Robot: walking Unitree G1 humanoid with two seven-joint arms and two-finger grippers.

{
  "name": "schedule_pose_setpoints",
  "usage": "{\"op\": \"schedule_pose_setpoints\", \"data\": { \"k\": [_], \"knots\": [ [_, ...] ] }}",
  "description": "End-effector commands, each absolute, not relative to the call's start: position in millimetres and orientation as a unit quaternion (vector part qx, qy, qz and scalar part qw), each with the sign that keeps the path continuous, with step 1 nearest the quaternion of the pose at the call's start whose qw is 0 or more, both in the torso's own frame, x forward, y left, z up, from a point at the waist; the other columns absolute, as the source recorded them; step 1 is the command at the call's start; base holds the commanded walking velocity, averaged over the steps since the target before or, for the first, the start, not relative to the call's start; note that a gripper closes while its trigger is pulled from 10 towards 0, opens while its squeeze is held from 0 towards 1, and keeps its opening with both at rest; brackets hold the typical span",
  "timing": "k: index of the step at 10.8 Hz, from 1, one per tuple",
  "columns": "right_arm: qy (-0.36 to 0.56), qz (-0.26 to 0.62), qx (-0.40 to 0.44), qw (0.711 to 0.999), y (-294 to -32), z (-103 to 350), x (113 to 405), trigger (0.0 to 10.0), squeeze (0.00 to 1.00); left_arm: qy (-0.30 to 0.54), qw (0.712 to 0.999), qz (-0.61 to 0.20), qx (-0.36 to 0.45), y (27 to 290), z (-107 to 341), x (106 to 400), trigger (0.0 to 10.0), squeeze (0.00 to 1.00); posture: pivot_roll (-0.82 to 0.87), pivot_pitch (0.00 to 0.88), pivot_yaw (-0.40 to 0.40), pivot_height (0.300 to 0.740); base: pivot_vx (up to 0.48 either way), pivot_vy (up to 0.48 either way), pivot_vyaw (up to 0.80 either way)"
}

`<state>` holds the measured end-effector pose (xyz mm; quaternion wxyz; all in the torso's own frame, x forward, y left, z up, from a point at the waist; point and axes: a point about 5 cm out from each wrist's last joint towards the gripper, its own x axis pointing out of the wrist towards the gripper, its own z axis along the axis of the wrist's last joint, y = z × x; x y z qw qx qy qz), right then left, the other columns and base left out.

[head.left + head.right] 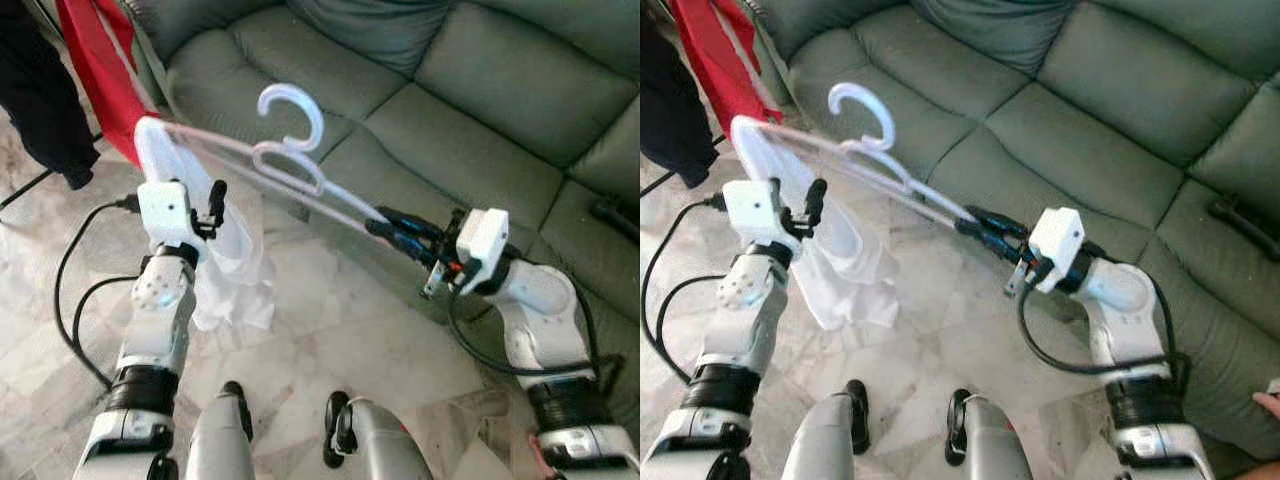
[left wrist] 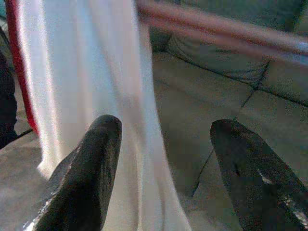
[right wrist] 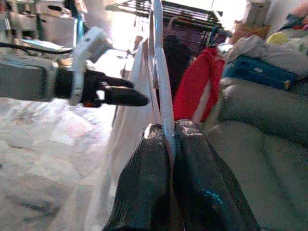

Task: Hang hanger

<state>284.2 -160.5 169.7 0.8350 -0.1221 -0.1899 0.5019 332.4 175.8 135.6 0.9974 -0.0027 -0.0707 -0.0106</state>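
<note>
Fingers of my right gripper point(image 1: 385, 226) pinched the hanger point(image 1: 290, 165) end to carry it, while my left gripper point(image 1: 214, 203) stood open, seemingly beside the cloth point(image 1: 235, 275).

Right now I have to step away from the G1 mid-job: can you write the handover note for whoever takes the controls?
Right gripper: shut on one end of the white hanger, holding it up over the floor in front of the green sofa.
Left gripper: open, beside the white garment that drapes from the hanger's other end; not gripping it.
The hanger's hook is free and points up, caught on nothing.
Red garment and dark garment hang at the robot's upper left; the right wrist view shows a drying rack behind them.
Done: hanger with garment lifted.
Left: carry it to the rack, hook it on, release.
</note>
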Motion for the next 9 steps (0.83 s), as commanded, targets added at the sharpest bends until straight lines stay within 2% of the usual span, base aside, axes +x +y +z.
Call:
{"op": "schedule_pose_setpoints", "data": {
  "k": [1, 7, 8, 9],
  "knots": [
    [-0.221, 0.506, -0.112, 0.826, -159.9, 181.8, 276.7, 10.0, 0.00, -0.064, 0.998, -0.005, 0.003, 174.7, 130.8, 332.0, 10.0, 0.00, -0.01, 0.242, -0.082, 0.740, 0.000, 0.000, 0.00],
    [-0.206, 0.503, -0.105, 0.832, -161.8, 183.3, 268.9, 10.0, 0.00, -0.080, 0.996, 0.034, 0.032, 188.7, 133.6, 329.8, 10.0, 0.00, -0.01, 0.245, -0.082, 0.740, 0.000, 0.000, 0.00],
    [-0.207, 0.505, -0.105, 0.831, -161.3, 184.3, 268.7, 10.0, 0.00, -0.077, 0.995, 0.040, 0.038, 190.9, 132.4, 329.7, 9.6, 0.00, -0.01, 0.245, -0.082, 0.740, 0.000, 0.000, 0.00],
    [-0.208, 0.507, -0.104, 0.830, -161.6, 186.0, 267.3, 10.0, 0.00, -0.073, 0.995, 0.049, 0.042, 194.2, 130.6, 329.7, 1.4, 0.00, -0.01, 0.245, -0.082, 0.740, 0.000, 0.000, 0.00]
  ]
}}
